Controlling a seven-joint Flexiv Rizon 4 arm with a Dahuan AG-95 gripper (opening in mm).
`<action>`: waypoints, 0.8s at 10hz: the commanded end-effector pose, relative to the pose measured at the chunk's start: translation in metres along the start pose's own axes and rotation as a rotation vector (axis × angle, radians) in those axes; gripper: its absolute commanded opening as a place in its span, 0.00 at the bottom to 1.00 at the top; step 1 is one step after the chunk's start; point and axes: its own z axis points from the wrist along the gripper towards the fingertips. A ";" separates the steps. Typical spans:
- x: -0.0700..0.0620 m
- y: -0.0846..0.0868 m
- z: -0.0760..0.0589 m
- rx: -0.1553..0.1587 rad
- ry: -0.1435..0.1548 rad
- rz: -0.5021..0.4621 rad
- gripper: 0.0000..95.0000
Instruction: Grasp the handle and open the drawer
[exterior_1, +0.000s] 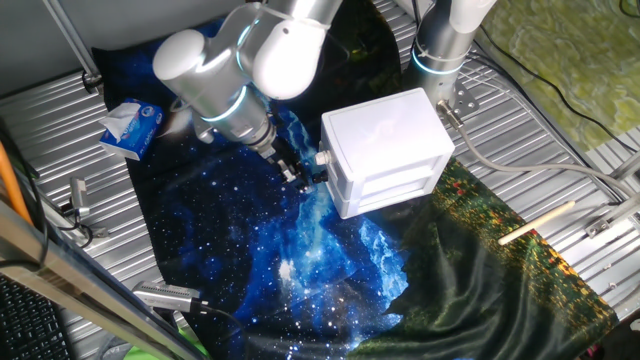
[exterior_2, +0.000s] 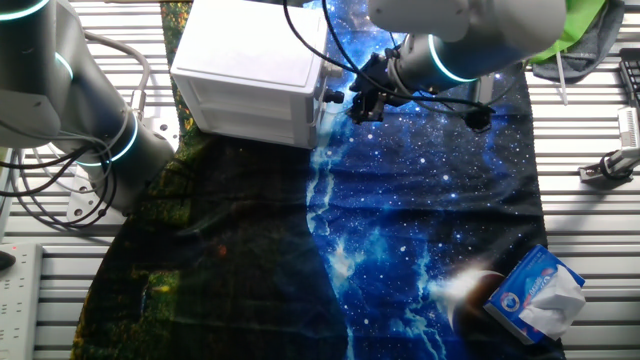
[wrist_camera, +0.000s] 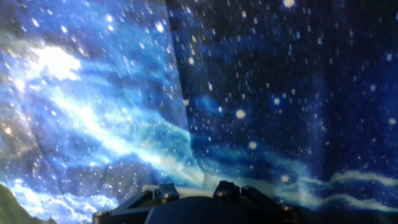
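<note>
My end effector (exterior_1: 296, 172) hovers just beside the handle (exterior_1: 323, 158) on the drawer (exterior_1: 335, 176) front, at the white cabinet (exterior_1: 385, 125) on the table (exterior_1: 560, 160); my fingers are parted.

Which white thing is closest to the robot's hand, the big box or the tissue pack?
The big white box. Its little knob sits right by the hand, while the blue-and-white tissue pack lies far off at the cloth's edge.
</note>
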 end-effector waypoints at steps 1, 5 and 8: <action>0.001 -0.001 0.001 0.001 -0.002 0.005 0.40; 0.005 -0.004 0.005 -0.007 -0.001 0.037 0.20; 0.007 -0.001 0.005 -0.007 -0.001 0.049 0.20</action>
